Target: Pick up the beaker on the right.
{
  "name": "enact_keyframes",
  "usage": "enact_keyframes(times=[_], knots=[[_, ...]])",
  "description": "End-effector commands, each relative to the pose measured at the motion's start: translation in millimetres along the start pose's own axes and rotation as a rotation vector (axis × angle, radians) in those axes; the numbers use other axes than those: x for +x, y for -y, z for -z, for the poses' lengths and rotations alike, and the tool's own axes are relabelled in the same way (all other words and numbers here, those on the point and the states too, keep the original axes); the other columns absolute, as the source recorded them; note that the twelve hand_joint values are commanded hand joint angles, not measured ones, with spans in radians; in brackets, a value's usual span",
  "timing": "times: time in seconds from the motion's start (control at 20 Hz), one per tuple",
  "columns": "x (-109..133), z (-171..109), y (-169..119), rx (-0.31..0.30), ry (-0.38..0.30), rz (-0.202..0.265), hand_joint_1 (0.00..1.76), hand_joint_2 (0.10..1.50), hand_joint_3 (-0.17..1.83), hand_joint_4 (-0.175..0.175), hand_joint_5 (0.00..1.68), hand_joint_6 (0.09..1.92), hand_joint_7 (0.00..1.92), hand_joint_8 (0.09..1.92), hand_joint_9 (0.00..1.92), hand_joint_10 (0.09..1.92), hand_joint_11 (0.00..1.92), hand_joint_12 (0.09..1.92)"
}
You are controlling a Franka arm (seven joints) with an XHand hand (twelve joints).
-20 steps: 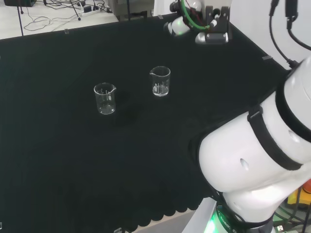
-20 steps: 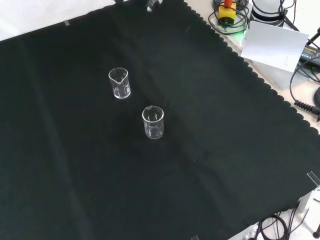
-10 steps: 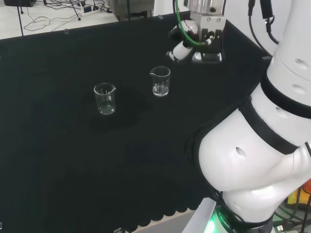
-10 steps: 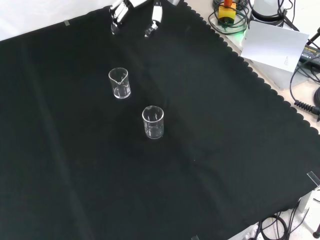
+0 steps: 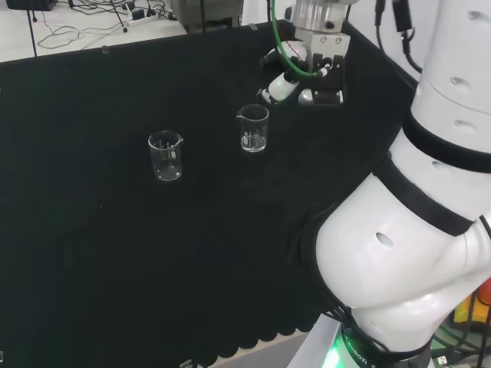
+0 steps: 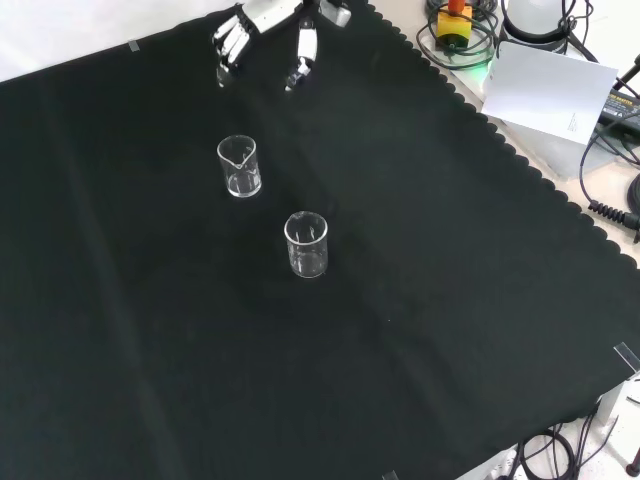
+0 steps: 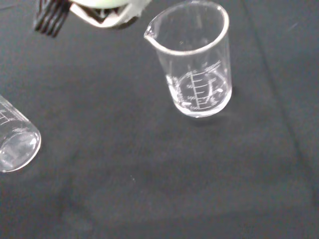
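Two clear glass beakers stand upright on the black cloth. In the head view one beaker (image 5: 253, 128) is at the right and the other beaker (image 5: 166, 156) at the left. In the front view the first beaker (image 6: 239, 166) stands higher up and the second beaker (image 6: 306, 244) nearer. The hand (image 5: 285, 83) hovers just right of the right-hand beaker in the head view, not touching it. From the front, the hand (image 6: 262, 14) reaches in from the top, open, with fingers (image 6: 228, 45) and thumb spread. The wrist view has the near beaker (image 7: 197, 64) close and the other beaker (image 7: 15, 142) at its edge.
The arm's white links (image 5: 430, 215) stand along the head view's right side. The cloth's scalloped edge (image 6: 520, 160) runs down the front view's right, with cables and a white box (image 6: 550, 95) beyond it.
The hand has come down and moved closer to the right-hand beaker of the head view. In the front view it has come farther in from the top. Both beakers stay put.
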State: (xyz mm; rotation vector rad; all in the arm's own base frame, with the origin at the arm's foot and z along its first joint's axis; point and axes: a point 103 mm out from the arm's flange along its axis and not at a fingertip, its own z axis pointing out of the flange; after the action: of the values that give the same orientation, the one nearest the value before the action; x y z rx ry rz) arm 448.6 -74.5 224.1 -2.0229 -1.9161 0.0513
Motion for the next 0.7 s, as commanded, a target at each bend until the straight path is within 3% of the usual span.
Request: enact_keyframes(times=[0.05, 0.35, 0.7], knots=[[-31, -43, -36, 0.026, -0.136, -0.01, 0.82, 0.62, 0.64, -0.042, 0.45, 0.09, 0.17, 0.64, 0.33, 0.66, 0.04, 1.41], [-40, -50, -48, 0.023, -0.194, -0.02, 0.81, 0.6, 0.62, -0.049, 0.43, 0.09, 0.21, 0.67, 0.36, 0.68, 0.04, 1.42], [-48, -72, -58, 0.046, -0.25, 0.01, 0.76, 0.56, 0.58, -0.059, 0.41, 0.09, 0.18, 0.68, 0.34, 0.69, 0.02, 1.43]])
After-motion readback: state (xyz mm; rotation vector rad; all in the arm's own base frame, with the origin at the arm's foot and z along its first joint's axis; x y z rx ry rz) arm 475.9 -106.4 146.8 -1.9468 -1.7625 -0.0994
